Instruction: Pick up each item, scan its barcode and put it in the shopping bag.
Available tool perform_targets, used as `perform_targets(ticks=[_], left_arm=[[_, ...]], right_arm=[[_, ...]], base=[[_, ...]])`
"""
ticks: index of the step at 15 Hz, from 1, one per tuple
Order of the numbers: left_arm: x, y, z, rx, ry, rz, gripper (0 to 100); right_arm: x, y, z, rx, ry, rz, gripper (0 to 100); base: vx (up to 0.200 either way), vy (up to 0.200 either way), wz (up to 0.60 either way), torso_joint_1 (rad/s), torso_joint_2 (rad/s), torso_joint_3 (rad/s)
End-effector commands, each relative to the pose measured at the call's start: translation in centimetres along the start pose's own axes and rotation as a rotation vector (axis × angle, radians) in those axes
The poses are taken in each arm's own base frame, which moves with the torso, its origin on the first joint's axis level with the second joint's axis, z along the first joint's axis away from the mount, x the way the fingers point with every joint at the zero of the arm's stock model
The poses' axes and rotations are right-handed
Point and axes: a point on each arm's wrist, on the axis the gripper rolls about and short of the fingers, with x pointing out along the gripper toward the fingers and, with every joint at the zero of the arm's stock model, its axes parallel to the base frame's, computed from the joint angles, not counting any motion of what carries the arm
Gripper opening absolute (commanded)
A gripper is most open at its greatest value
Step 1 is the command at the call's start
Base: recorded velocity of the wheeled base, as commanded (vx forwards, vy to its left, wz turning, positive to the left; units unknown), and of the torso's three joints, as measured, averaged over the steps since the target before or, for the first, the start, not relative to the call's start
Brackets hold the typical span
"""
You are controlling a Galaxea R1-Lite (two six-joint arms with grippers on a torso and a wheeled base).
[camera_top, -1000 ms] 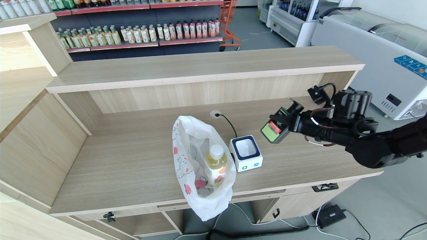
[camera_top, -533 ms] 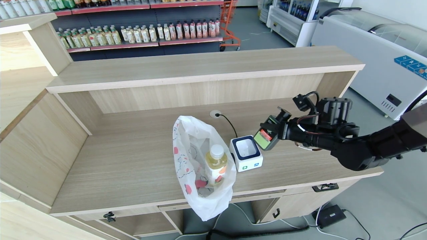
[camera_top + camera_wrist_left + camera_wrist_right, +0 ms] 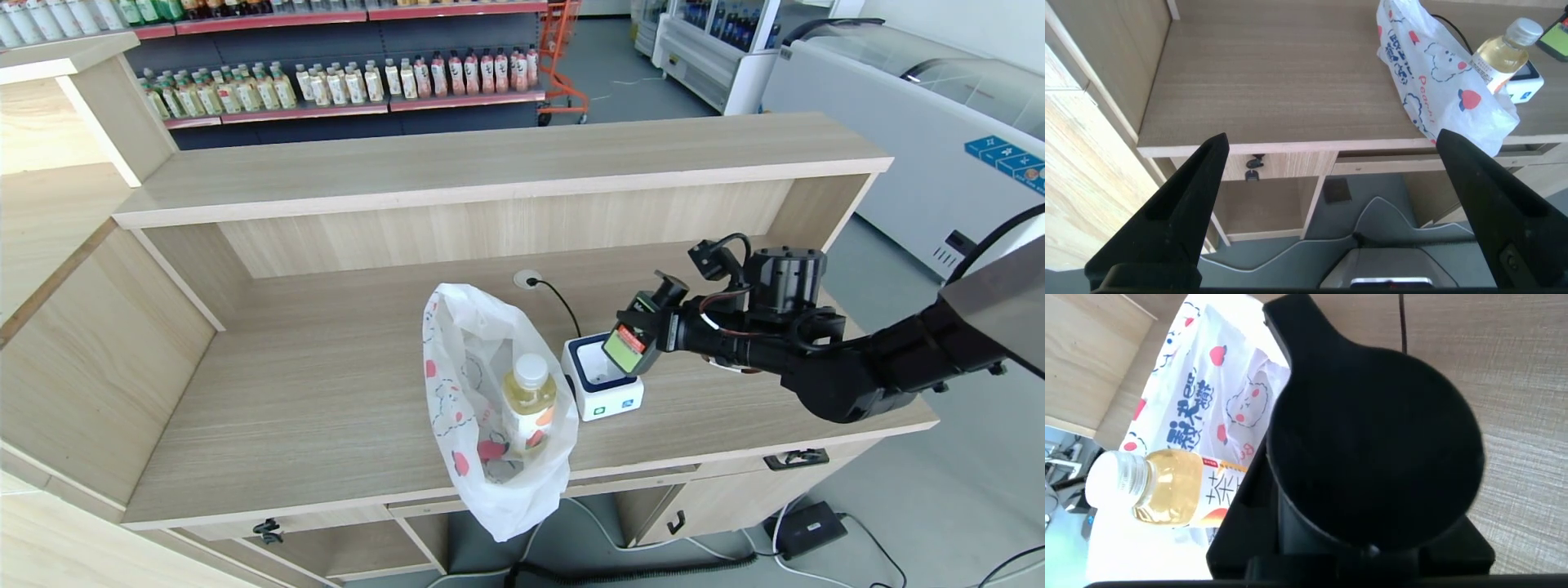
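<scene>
Leftward over the last second, the right arm has carried its green-faced item from well clear of the scanner to just above the scanner's window, overlapping its far right corner in the head view; the shopping bag, the bottle and the scanner have kept their places.

Right gripper is clamped on the small item, which has a red label strip over a green face and is tilted with that face turned up toward the head camera, its lower end toward the scanner; whether it touches the scanner I cannot tell. Left gripper hangs off the near edge of the bench, fingers spread wide with nothing between them.

Shopping bag stands open near the front edge of the bench, just left of the scanner, its lower end sagging over the edge; white with red and blue print. Inside it the bottle stands upright, pale yellow drink, white cap, leaning close to the scanner side. From the scanner a black cable runs back to a round port in the bench top.
</scene>
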Motion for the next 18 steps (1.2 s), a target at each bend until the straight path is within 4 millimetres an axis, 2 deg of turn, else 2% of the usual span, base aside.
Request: perform_targets(ticks=[1,9,14,18], left_arm=[[0.0,0.0,0.0,0.000,0.000,0.000,100],[0.0,0.0,0.0,0.000,0.001,0.000,100],[0.0,0.0,0.0,0.000,0.000,0.000,100],[0.0,0.0,0.0,0.000,0.000,0.000,100]], right_arm=[[0.6,0.2,-0.5,0.001,0.009,0.004,0],[1.6,-0.2,-1.8,0.014,0.037,-0.027,0],[2.3,0.2,-1.0,0.006,0.008,-0.004,0],[3.1,0.9,-1.6,0.004,0.020,0.016,0]], base=[[0.000,0.000,0.00,0.000,0.00,0.000],[0.000,0.000,0.00,0.000,0.00,0.000],[0.000,0.000,0.00,0.000,0.00,0.000],[0.000,0.000,0.00,0.000,0.00,0.000]])
